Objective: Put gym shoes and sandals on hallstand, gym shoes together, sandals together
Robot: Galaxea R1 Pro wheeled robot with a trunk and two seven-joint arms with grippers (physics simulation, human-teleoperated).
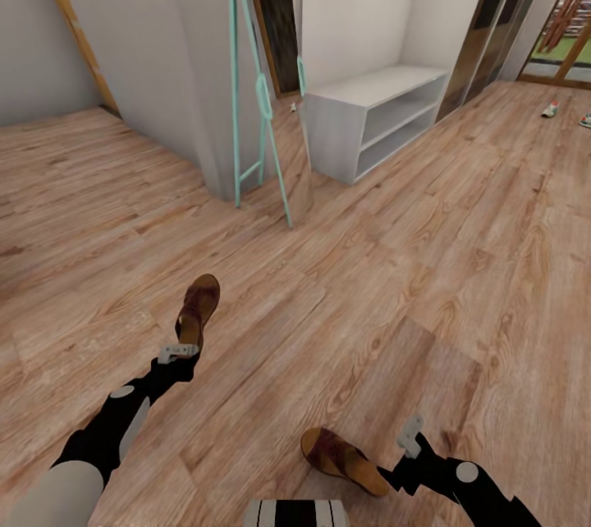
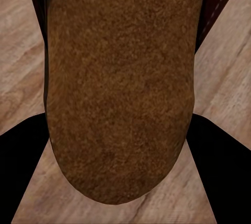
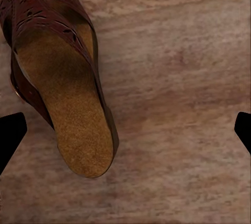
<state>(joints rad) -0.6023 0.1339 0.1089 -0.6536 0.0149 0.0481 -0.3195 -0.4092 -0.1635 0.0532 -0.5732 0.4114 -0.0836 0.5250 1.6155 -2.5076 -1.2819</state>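
Observation:
One brown sandal (image 1: 197, 309) lies on the corridor floor (image 1: 427, 264), with my left gripper (image 1: 179, 350) at its heel. In the left wrist view its tan footbed (image 2: 120, 77) is very close and both dark fingers (image 2: 21, 171) press its sides, so that gripper (image 2: 119, 124) is shut on it. The other sandal (image 1: 343, 460) lies near my base; my right gripper (image 1: 408, 435) hovers open beside it. In the right wrist view this sandal (image 3: 57, 72) sits off to one side of the gripper (image 3: 125, 130). The pale grey hallstand (image 1: 377, 112) stands far ahead. Two gym shoes (image 1: 550, 108) (image 1: 585, 121) lie at the far right.
A teal metal frame (image 1: 263, 100) leans by a grey wall corner (image 1: 197, 84) left of the hallstand. A dark doorway (image 1: 279, 26) is behind it, and tall glazed doors (image 1: 492, 18) stand to the right. Wide wooden floor separates me from the rack.

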